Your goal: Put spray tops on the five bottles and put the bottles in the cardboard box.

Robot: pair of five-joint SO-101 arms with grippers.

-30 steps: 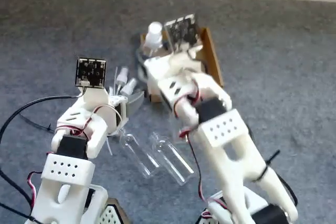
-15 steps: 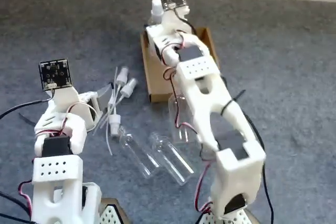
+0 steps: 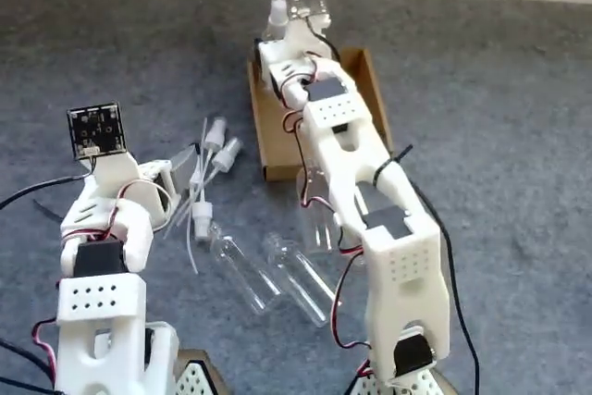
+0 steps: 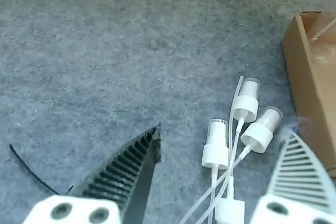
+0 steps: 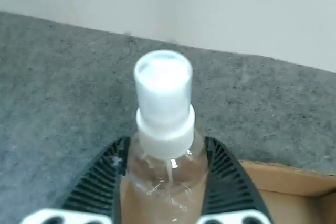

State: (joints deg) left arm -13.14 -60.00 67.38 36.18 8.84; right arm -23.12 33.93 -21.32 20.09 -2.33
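The right jaws are clenched on a capped bottle (image 5: pixel 163 103), holding it upright at the far end of the cardboard box (image 3: pixel 270 141) (can't tell from here if it's over the box or just past its wall). My left jaws are spread wide, gripping nothing, hanging over the loose spray tops (image 4: pixel 245 100) near the box. Two bare bottles (image 3: pixel 242 270) lie side by side on the grey worktop (image 3: pixel 518 136), between my two arms.

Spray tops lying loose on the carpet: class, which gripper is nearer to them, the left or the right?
Left. The left gripper sits open right by the spray tops; the right gripper is off at the box's far end, shut on a capped bottle.
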